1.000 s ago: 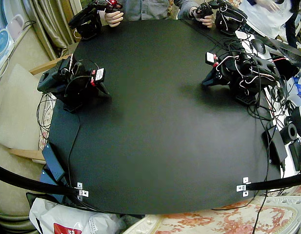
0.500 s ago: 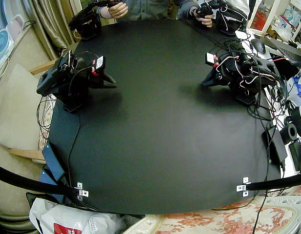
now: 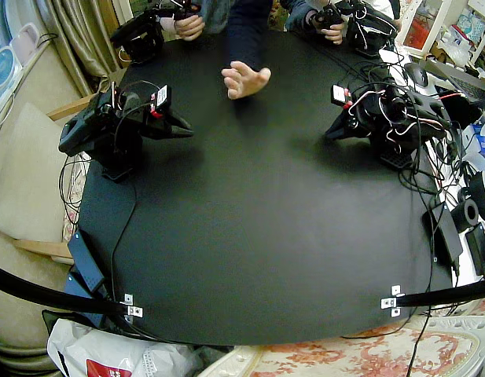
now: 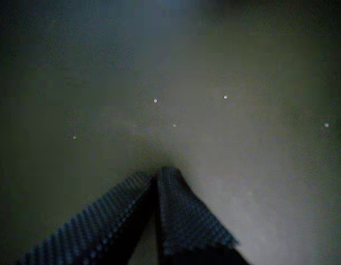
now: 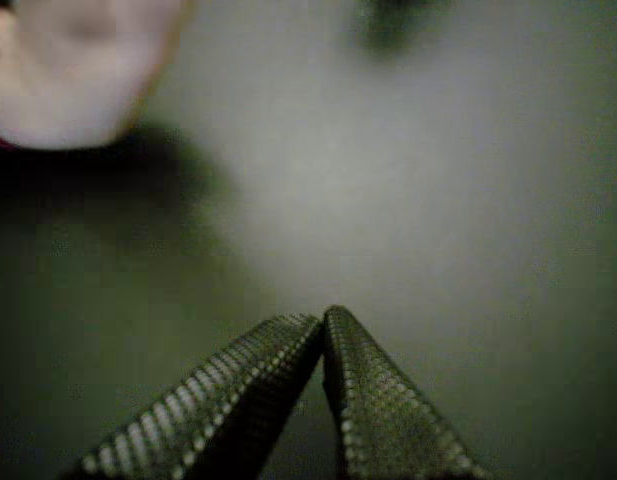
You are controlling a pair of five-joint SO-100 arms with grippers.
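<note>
Nothing lies on the black table (image 3: 258, 228) apart from the two arms. My right gripper (image 3: 185, 133) is shut and empty, held out just above the table surface; a wrist view shows its textured jaws meeting at the tip (image 5: 323, 318). A person's open hand (image 3: 244, 78) reaches onto the table beyond it and shows as a blur (image 5: 78, 70) in that wrist view. My left gripper (image 3: 331, 133) is shut with nothing in it and rests low on the table, jaws pressed together (image 4: 158, 170) over bare surface.
Cables, a computer mouse (image 3: 417, 75) and black devices (image 3: 446, 236) crowd the table's edge behind the left arm. Two small metal brackets (image 3: 130, 305) (image 3: 392, 297) sit at the near edge. A white bag (image 3: 108, 357) lies below the table's near corner.
My right gripper has lifted and swung out towards the middle of the table. A person's hand has come in from the far edge. The left arm has stayed still.
</note>
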